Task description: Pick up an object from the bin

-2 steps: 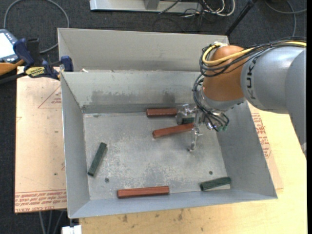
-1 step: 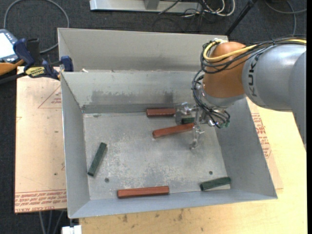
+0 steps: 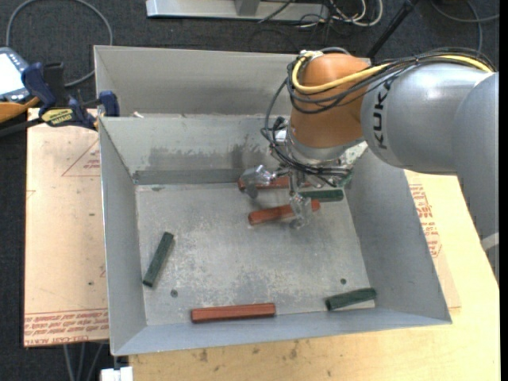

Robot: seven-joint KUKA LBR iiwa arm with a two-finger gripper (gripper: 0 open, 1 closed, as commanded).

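My gripper [image 3: 299,209] hangs low over the middle of the bin, a little toward the back, under the arm's orange cover. Directly beside its tip lies a short red-brown bar [image 3: 268,216] on the bin floor, touching or nearly touching it. A second red-brown bar [image 3: 276,182] lies just behind, partly hidden by the gripper's metal parts. To the right of the gripper a dark green bar [image 3: 329,196] pokes out from under the wrist. Whether any of these bars is held is not visible.
On the left of the bin floor a dark green bar [image 3: 158,259] lies at a slant. A long red-brown bar [image 3: 232,313] rests along the front wall, and a dark green block [image 3: 351,299] sits at the front right. The arm covers the bin's back right.
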